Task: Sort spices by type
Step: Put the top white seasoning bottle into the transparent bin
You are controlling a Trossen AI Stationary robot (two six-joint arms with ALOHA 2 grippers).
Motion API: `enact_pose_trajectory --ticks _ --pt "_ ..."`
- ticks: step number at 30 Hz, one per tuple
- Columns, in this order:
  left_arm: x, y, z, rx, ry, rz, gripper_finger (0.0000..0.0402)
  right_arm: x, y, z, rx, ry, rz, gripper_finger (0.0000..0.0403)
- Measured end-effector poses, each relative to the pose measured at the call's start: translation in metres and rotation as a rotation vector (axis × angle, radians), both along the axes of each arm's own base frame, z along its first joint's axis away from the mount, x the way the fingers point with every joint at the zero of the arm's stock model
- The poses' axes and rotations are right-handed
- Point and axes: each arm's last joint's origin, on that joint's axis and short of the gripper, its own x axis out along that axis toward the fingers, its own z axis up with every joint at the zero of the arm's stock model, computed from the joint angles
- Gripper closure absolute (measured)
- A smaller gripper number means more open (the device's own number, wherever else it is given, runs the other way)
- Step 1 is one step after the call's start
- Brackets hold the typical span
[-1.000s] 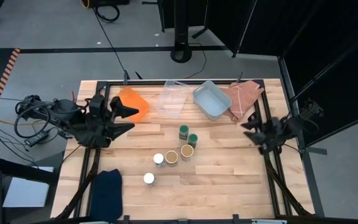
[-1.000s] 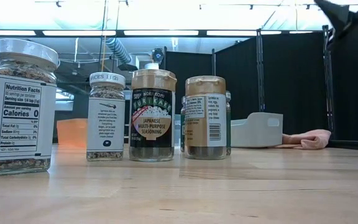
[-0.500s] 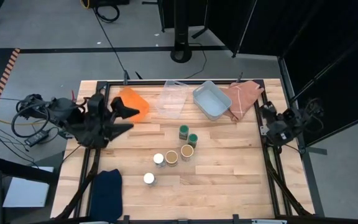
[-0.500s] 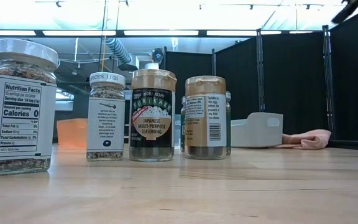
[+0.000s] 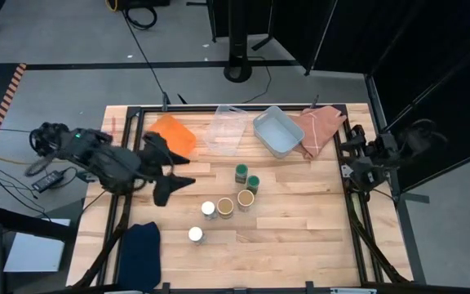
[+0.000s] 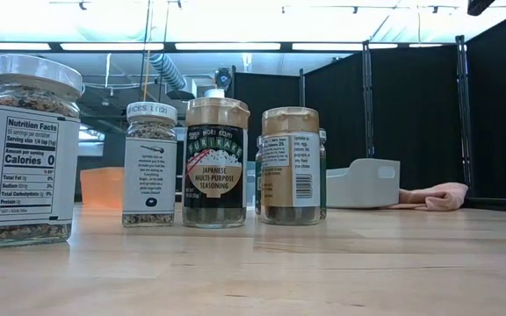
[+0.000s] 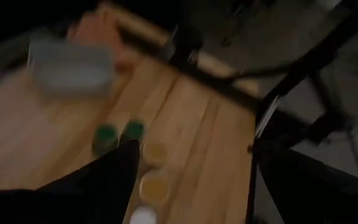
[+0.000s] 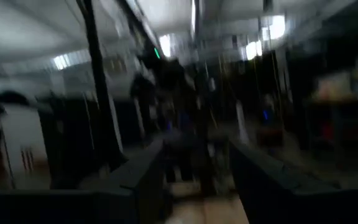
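Observation:
Six spice jars stand upright on their bases mid-table: two green-lidded point(image 5: 241, 172) point(image 5: 253, 182), two tan-topped point(image 5: 246, 198) point(image 5: 225, 206), two white-lidded point(image 5: 208, 209) point(image 5: 195, 234). The low view shows the white-lidded jars point(image 6: 29, 149) point(image 6: 150, 162) and the tan-topped jars point(image 6: 216, 162) point(image 6: 290, 165); the green-lidded ones are mostly hidden behind. My left gripper point(image 5: 179, 173) point(image 7: 194, 158) hovers open over the table, left of the jars, touching nothing. My right gripper point(image 5: 351, 159) point(image 8: 197, 162) is open and pulled back at the table's right edge.
Along the far edge sit an orange tray point(image 5: 174, 133), a clear tray point(image 5: 227, 131), a grey-blue tray point(image 5: 277, 131) and a pink cloth point(image 5: 317, 131). A dark blue cloth point(image 5: 139, 253) lies at the near left corner. Bare wood lies right of the jars.
My left arm has swung out from the left edge toward the table's middle and the near side, bringing its gripper a little nearer the jars, still high above the table. My right arm has drawn back toward the right edge and tipped upward, leaving the low view's upper corner. The jars have stayed put.

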Motion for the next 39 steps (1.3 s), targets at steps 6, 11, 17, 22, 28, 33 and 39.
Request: enact_pose_trajectory --ticks 6,11,17,22,28,33,39 --pt "0.009 -0.012 -0.048 0.041 0.260 0.036 0.0074 0.012 0.006 0.009 -0.062 0.200 -0.057 0.0213" --pt "0.022 -0.019 -0.083 0.054 0.355 0.064 0.0074 0.025 0.012 0.001 -0.134 0.304 -0.153 0.0213" --pt "0.036 -0.023 -0.116 0.062 0.444 0.064 0.0074 0.038 0.018 -0.005 -0.168 0.376 -0.226 0.0213" --pt "0.052 -0.022 -0.131 0.073 0.485 0.093 0.0074 0.046 0.023 -0.009 -0.198 0.416 -0.231 0.0213" --pt "0.075 -0.023 -0.147 0.033 0.510 0.093 0.0074 0.053 0.028 -0.013 -0.168 0.452 -0.231 0.0213" --pt "0.090 -0.027 -0.164 0.002 0.557 0.076 0.0074 0.057 0.031 -0.019 -0.174 0.497 -0.234 0.0213" --pt "0.103 -0.033 -0.186 0.005 0.632 0.093 0.0074 0.062 0.033 -0.023 -0.195 0.533 -0.238 0.0213"
